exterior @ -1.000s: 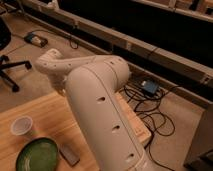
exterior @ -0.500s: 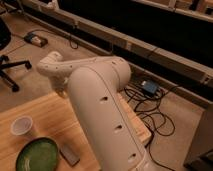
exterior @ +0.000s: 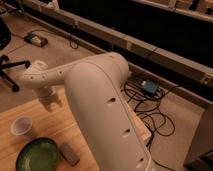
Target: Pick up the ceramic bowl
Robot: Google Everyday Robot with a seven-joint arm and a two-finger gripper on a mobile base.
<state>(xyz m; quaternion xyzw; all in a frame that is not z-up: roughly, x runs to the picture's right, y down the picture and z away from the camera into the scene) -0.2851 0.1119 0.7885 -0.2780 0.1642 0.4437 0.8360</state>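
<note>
The ceramic bowl [exterior: 37, 154] is dark green, glossy and shallow. It sits on the wooden table [exterior: 57, 127] at the lower left, partly cut by the frame's bottom edge. My white arm [exterior: 100, 105] fills the middle of the view and bends left. The gripper [exterior: 50, 101] hangs at the arm's end over the table's far edge, above and behind the bowl and apart from it. Nothing shows in it.
A small translucent plastic cup [exterior: 21, 126] stands just behind the bowl. A dark grey flat object [exterior: 69, 153] lies right of the bowl. An office chair [exterior: 7, 55] is at the far left. Cables and a power box [exterior: 149, 88] lie on the floor to the right.
The arm's end has shifted left and nearer. The bowl, cup and grey object have not moved.
</note>
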